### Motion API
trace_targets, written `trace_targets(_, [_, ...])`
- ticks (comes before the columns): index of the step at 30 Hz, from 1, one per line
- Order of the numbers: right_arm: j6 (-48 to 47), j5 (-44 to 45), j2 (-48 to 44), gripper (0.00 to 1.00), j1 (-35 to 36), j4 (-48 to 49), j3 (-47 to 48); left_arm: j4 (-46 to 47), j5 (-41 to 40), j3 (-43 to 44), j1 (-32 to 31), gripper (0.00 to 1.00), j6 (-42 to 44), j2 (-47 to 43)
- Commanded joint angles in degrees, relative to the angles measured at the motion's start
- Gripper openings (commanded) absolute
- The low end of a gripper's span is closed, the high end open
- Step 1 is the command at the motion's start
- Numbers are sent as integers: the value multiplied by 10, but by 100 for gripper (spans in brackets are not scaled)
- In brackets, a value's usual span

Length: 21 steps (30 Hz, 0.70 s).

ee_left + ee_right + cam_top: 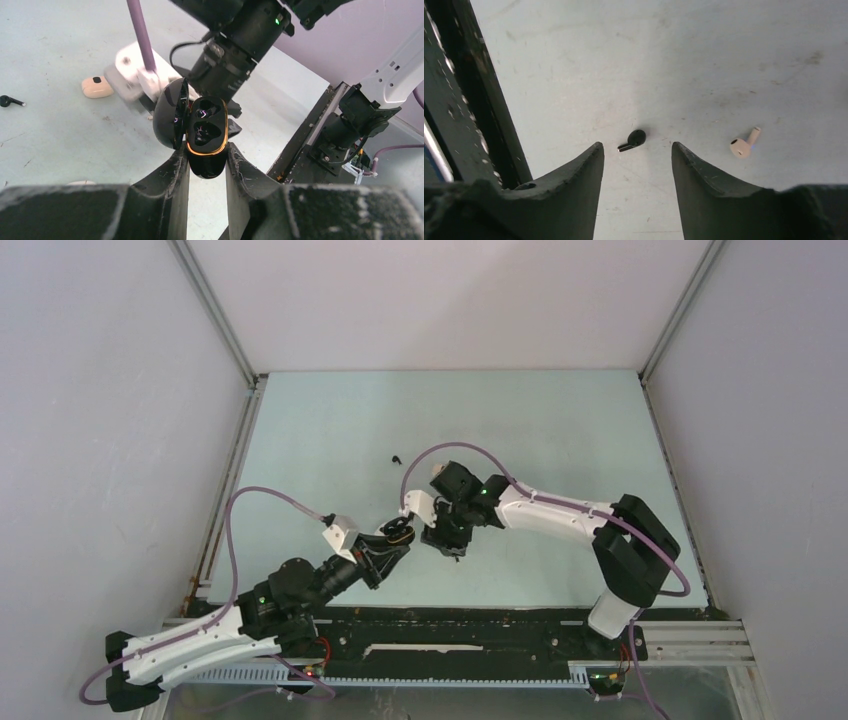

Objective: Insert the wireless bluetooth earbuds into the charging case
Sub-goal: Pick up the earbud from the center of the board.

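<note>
- L gripper (pixel 207 161) clamped on open glossy black oval charging case (pixel 206 132).
- R gripper (pixel 636 162) jaws apart, empty.
- Mid-frame btwn R tips: small black earbud (pixel 633 139), stem pointing lower left.
- At right: beige-pink earbud (pixel 743 145), stem pointing upper right.

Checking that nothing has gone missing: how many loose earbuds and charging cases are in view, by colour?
Black earbuds: 2
Beige-pink earbud: 1
Black charging case: 1
Beige-pink charging case: 1
Total: 5
A pale sliver at the left wrist view's bottom is too hidden to name.
</note>
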Motion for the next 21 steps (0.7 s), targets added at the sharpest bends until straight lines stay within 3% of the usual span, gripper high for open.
trace_targets(1, [122,8,-7,53,0,9,40,9,3,7,-3,0,-4,-4])
trace_targets(12, [257,91,94,35,7,-53,113,4,-7,12,-3,0,-7,-4])
trace_targets(21, [268,121,129,34,9,-80,125,8,-13,7,-4,0,-3,-3])
